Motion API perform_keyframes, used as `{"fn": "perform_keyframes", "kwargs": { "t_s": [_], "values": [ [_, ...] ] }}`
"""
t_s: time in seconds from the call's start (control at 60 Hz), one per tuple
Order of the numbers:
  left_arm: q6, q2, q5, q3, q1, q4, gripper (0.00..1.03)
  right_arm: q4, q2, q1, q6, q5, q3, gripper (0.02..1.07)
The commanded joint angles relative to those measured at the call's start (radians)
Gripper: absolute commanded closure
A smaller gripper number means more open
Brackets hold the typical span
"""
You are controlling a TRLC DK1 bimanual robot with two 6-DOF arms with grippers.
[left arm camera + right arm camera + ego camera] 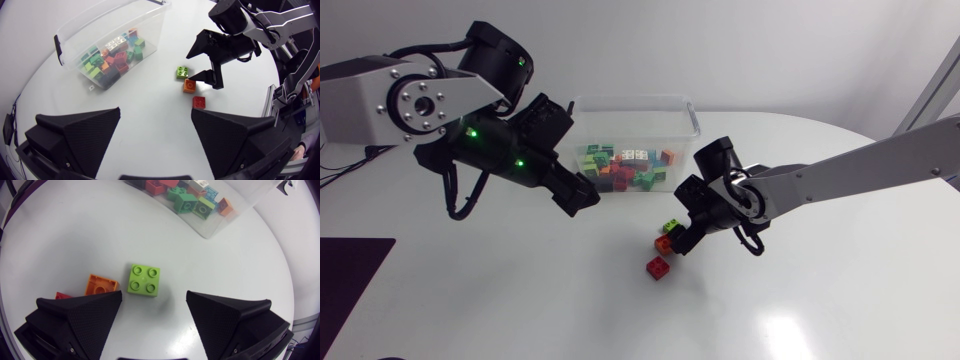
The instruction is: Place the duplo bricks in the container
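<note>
Three loose Duplo bricks lie on the white table: a lime green one [672, 226] [182, 73] [144, 279], an orange one [665, 243] [189, 86] [101, 285] and a red one [658, 266] [199, 102] [62, 296]. My right gripper [686, 232] [198, 67] [152, 311] hovers open just over them, the green brick lying ahead of and between its fingers. The clear container [691, 112] [75, 27] [235, 217] holds several coloured bricks. By the container's front left corner my left gripper [582, 195] [155, 135] stands open and holds nothing.
A dark mat [350, 275] lies at the table's front left. The table's curved edge [880, 140] runs close behind my right arm. Bare tabletop lies in front of the loose bricks.
</note>
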Motion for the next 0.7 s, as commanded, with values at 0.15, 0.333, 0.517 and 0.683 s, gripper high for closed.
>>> {"fn": "perform_keyframes", "kwargs": {
  "t_s": [0.15,0.333,0.517,0.683],
  "values": [
    [0.025,-0.026,0.013,-0.068,-0.033,-0.005,0.05,-0.019,0.069,0.025,-0.004,0.026,0.078,0.14],
    [0.028,-0.009,0.015,-0.111,-0.069,-0.003,0.06,-0.067,0.121,0.029,0.014,0.03,0.125,0.29],
    [0.02,0.039,0.018,-0.123,-0.119,-0.003,0.06,-0.102,0.147,0.018,0.017,0.024,0.144,0.69],
    [0.011,0.111,0.028,-0.117,-0.17,-0.002,0.06,-0.136,0.09,-0.034,0.023,-0.008,0.125,0.74]
  ]
}}
